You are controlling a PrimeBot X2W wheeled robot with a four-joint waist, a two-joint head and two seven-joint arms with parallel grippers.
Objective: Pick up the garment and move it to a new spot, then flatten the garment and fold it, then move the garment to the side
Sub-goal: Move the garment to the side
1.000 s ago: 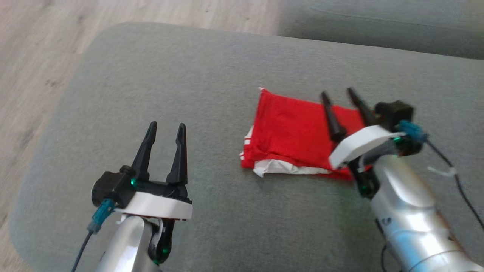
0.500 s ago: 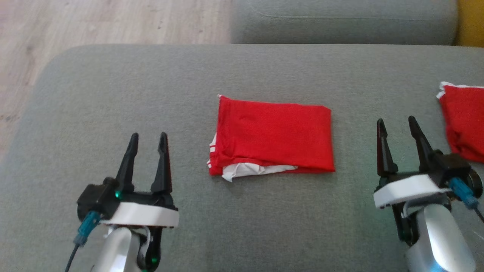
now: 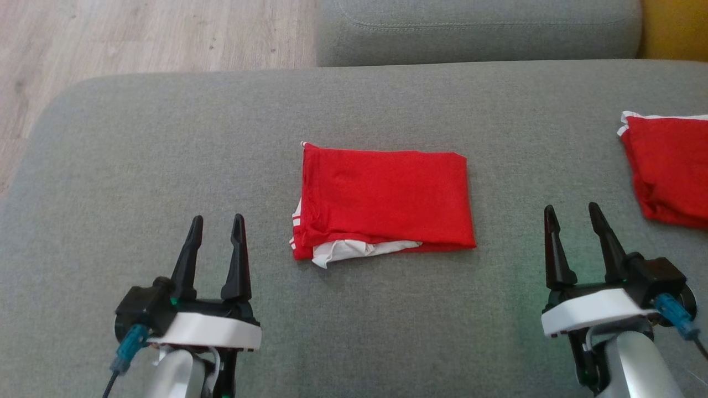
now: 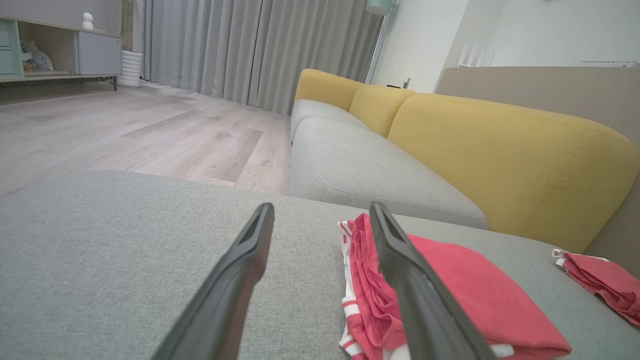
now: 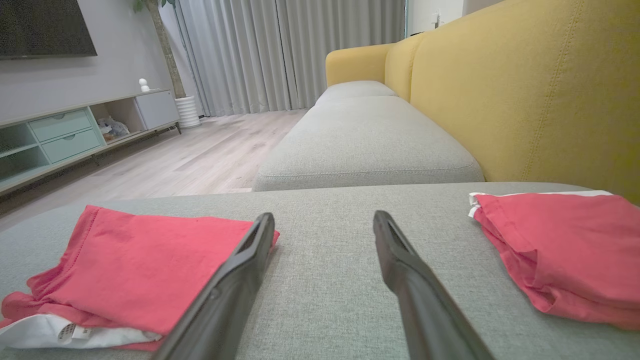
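Observation:
A folded red garment with white trim lies flat in the middle of the grey sofa cushion. The left wrist view has that garment just right of my fingers; the right wrist view has it to the left. My left gripper stands open at the lower left, well clear of the cloth. At the lower right my right gripper is open too, with nothing between its fingers, to the right of the garment.
A second folded red garment lies at the cushion's right edge, also seen as a red garment in the right wrist view. Wooden floor lies beyond the left edge. Another grey seat and a yellow backrest stand behind.
My right gripper has drawn back off the folded garment to the lower right. The head camera has shifted, bringing the second red garment into view.

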